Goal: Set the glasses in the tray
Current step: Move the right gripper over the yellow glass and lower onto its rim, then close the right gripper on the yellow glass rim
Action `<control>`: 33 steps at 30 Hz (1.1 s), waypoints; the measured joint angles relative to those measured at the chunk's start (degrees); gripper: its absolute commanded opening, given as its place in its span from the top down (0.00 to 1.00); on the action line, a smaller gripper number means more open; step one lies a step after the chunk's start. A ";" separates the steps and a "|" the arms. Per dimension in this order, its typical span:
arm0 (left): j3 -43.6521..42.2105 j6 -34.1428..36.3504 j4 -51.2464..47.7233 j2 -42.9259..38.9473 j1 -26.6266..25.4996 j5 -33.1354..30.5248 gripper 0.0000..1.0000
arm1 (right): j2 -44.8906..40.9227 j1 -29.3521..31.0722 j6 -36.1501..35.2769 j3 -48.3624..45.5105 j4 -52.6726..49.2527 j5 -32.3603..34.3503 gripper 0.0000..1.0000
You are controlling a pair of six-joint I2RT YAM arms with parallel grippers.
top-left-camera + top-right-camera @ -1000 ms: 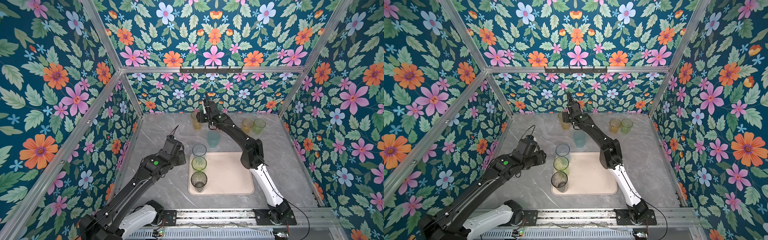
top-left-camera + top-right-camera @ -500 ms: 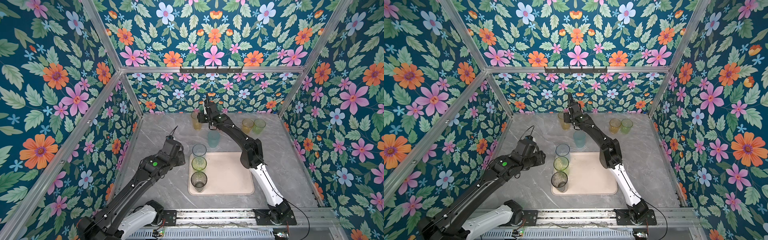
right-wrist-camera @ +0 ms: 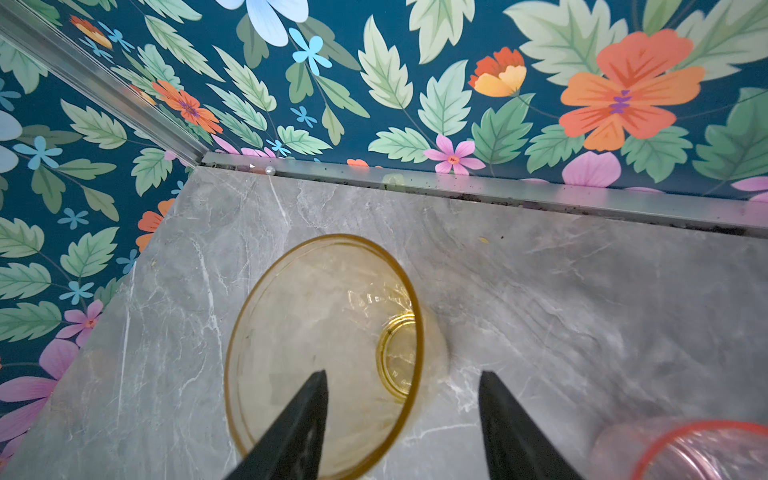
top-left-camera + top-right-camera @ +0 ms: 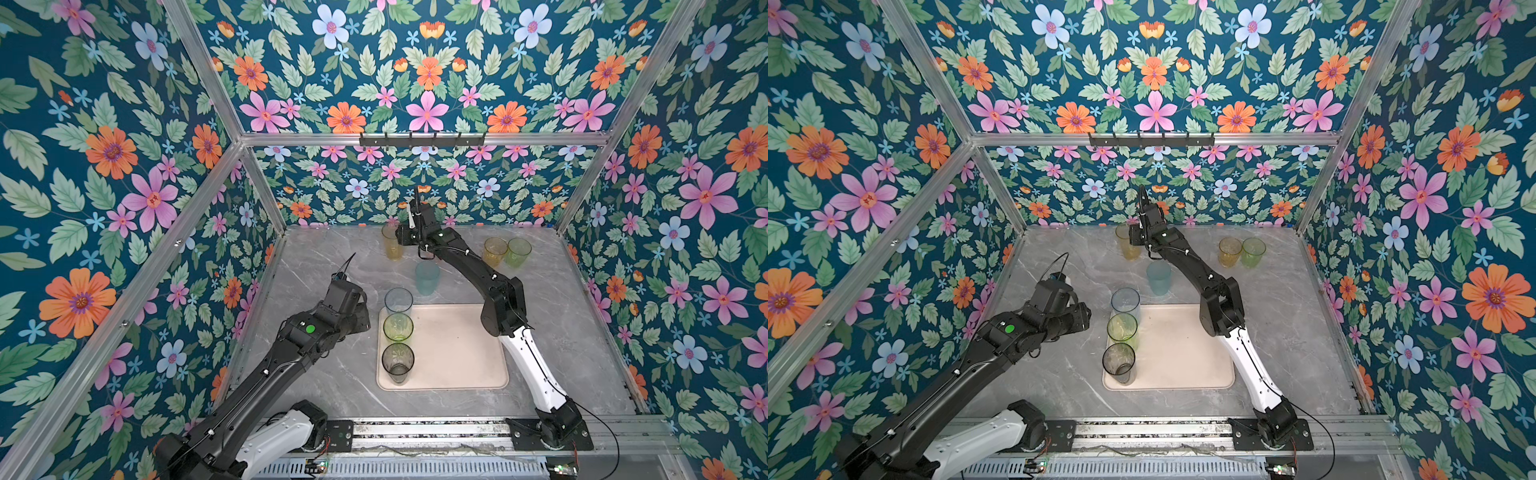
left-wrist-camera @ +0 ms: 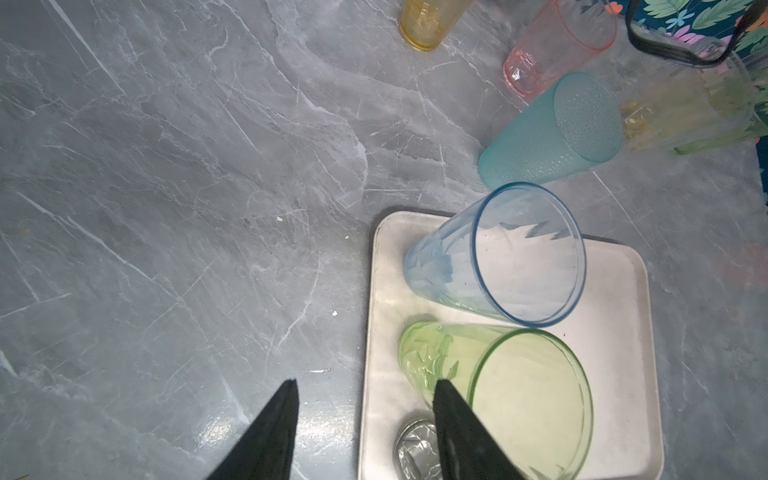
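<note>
Right tool [image 3: 402, 374], half-wide, is straddling the wall of the upright amber glass [image 3: 299, 316], well beyond the tray [image 4: 457, 353]; probably not pinching yet.

Both top views: even, diffuse light is coming from overhead. The tray [image 4: 457, 353] is rendering bright without clipping, and the glasses [image 4: 398, 327] standing on it are throwing only faint, soft shadows. Focus is holding sharp out to the walls [image 4: 124, 166].

Left wrist view: white glare is streaking the tabletop [image 5: 166, 208] just beside the tray. Glasses beyond the tray are stretching and softening.

Right wrist view: the pink glass [image 3: 685, 453] is blurring at close range. The fingers [image 3: 299, 424] of the right gripper [image 3: 403, 372] are reading as soft black wedges.
</note>
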 measured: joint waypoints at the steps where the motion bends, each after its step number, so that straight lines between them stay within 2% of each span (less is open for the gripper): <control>1: 0.00 -0.04 0.02 0.00 0.00 0.00 0.45 | 0.00 -0.02 0.00 0.00 0.00 -0.15 0.45; 27: -1.42 -1.25 0.00 -1.29 0.00 0.00 0.45 | -0.24 -0.02 0.02 1.60 -1.53 -1.66 0.50; 33: -1.70 -1.36 -0.02 -1.75 0.00 0.00 0.45 | 1.09 -0.02 0.44 2.51 -1.25 -1.70 0.54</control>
